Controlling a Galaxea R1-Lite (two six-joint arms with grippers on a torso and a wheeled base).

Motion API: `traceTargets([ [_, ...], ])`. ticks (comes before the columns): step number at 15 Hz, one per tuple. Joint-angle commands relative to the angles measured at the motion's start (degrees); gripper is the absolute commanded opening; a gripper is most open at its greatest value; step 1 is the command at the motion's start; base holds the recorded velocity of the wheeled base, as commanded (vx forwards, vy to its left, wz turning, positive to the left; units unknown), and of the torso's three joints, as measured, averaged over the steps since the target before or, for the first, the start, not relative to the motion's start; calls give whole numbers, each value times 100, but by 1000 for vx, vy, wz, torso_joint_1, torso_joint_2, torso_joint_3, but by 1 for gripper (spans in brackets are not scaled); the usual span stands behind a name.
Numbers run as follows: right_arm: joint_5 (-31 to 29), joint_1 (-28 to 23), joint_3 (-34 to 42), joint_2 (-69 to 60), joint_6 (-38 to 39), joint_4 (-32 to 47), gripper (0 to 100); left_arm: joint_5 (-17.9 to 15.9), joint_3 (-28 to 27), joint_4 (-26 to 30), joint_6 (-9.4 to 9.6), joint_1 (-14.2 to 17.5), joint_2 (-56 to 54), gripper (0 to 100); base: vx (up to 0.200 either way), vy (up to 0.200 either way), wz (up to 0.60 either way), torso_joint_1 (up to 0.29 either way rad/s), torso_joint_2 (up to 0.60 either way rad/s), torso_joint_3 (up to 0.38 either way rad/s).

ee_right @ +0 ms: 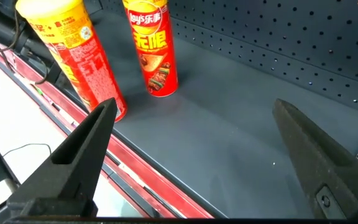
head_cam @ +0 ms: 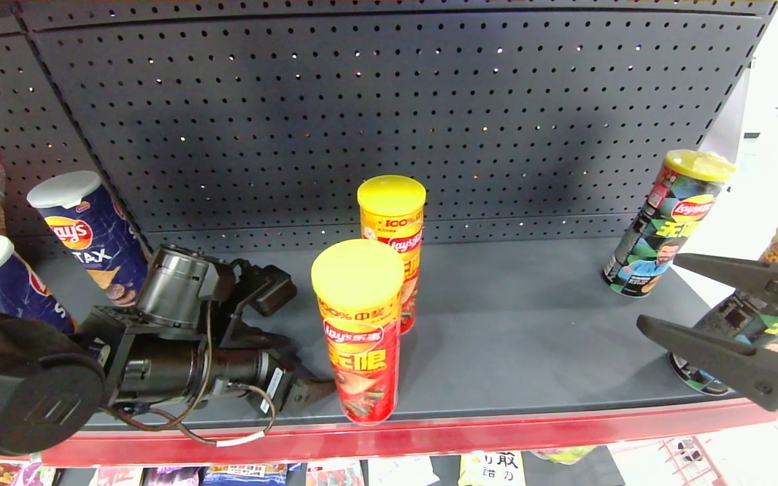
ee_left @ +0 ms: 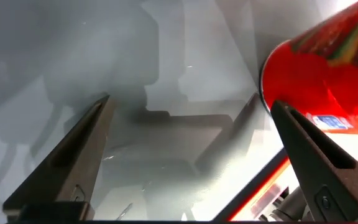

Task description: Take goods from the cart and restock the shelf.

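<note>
Grey perforated pegboard panel (head_cam: 389, 101) backs the shelf (head_cam: 510, 317), whose deck ends in a red front lip. At 9 o'clock in the head view, blue cans (head_cam: 92, 229) stand by the panel. The left gripper (ee_left: 191, 155) lies low on the deck at 7 o'clock, its jaws wide and holding nothing. One finger (head_cam: 311, 390) sits just beside the base of the front can (head_cam: 360, 331); contact cannot be confirmed. This can stands upright at 6 o'clock, right at the lip, with the rear can (head_cam: 392, 229) just behind it at its 12 o'clock. A green can (head_cam: 666, 223) stands well apart at 2 o'clock. The right gripper (head_cam: 659, 290) hovers at 3 o'clock, jaws wide and empty, with a dark can (head_cam: 747, 317) close behind it.

Hazards: the front can is tall, narrow-based and at the lip. A hard sideways sweep of the left finger could tip it off the shelf or into the rear can. The right arm's spread jaws could likewise strike nearby cans.
</note>
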Motion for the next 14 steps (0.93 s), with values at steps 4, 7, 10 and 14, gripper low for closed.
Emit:
traceTargets([
  [4,2,4,4,38,-3,-4,100,-18,-22,-8,-10,-78,55,100,0,0,0,0,0,0],
  [7,2,4,4,46,-3,-4,100,-18,-145,-8,-19,-122,178,100,0,0,0,0,0,0],
  [10,2,4,13,46,-3,-4,100,-18,-268,-8,-19,-210,310,100,0,0,0,0,0,0],
  [14,2,-5,13,38,5,-4,100,-18,-321,-8,-27,-227,363,100,0,0,0,0,0,0],
])
